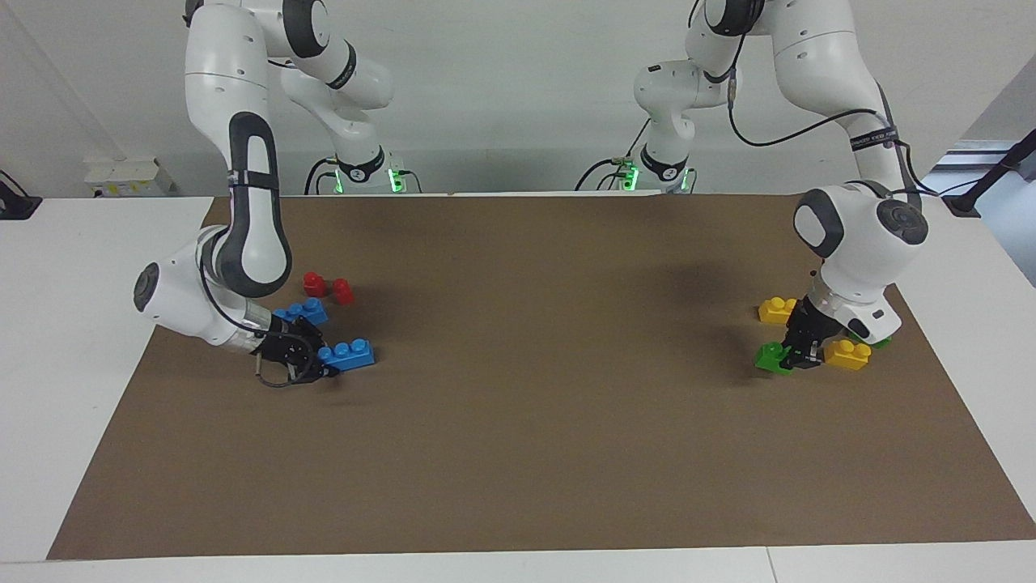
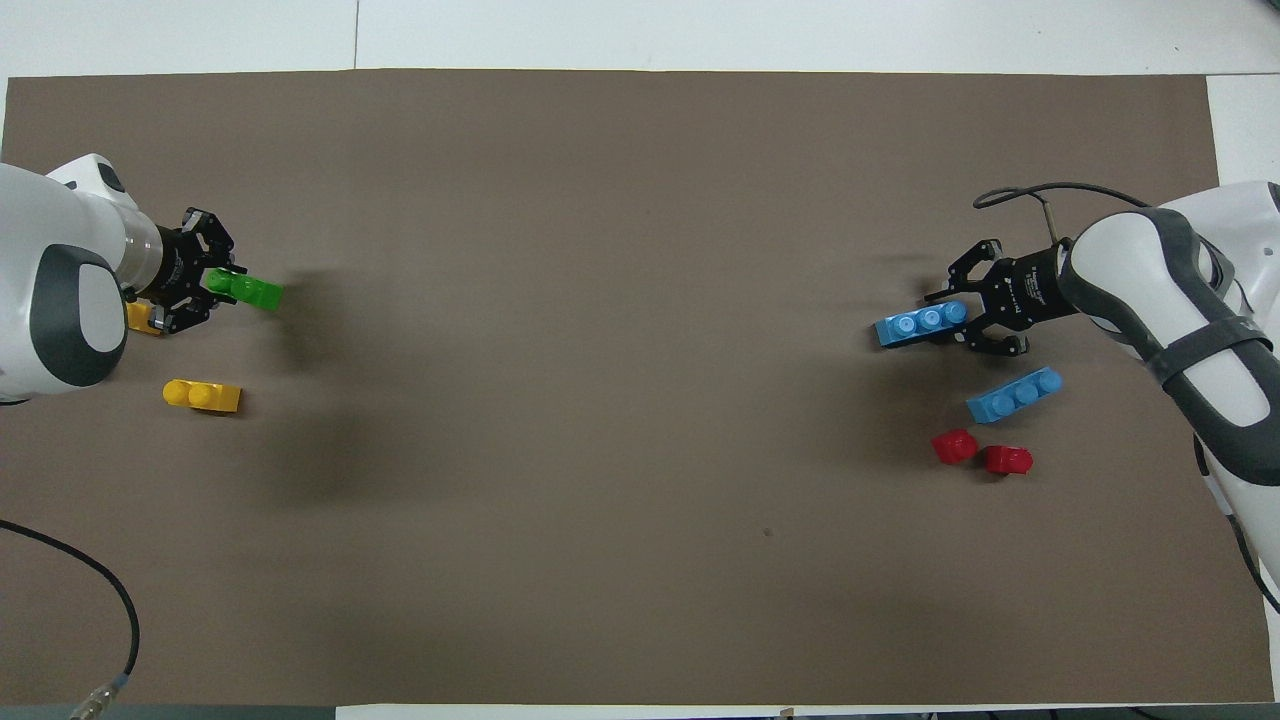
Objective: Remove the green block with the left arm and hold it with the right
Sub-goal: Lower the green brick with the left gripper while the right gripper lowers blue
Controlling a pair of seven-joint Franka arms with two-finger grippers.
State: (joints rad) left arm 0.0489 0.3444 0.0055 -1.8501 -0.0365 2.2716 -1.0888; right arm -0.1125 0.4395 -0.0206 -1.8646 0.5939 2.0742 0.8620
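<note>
The green block (image 1: 771, 357) (image 2: 251, 291) is a small bright green two-stud brick. My left gripper (image 1: 797, 356) (image 2: 222, 284) is shut on one end of it and holds it low over the brown mat (image 1: 534, 389), beside a yellow brick (image 1: 847, 355). My right gripper (image 1: 317, 366) (image 2: 958, 318) is opening on one end of a blue three-stud brick (image 1: 348, 355) (image 2: 918, 327), low over the mat at the right arm's end, beside another blue brick.
A yellow brick (image 1: 779, 309) (image 2: 203, 396) lies nearer to the robots than the green block. A second green brick (image 1: 881, 342) is mostly hidden by the left wrist. A second blue brick (image 1: 301, 311) (image 2: 1013, 394) and two red blocks (image 1: 327, 287) (image 2: 980, 453) lie by the right arm.
</note>
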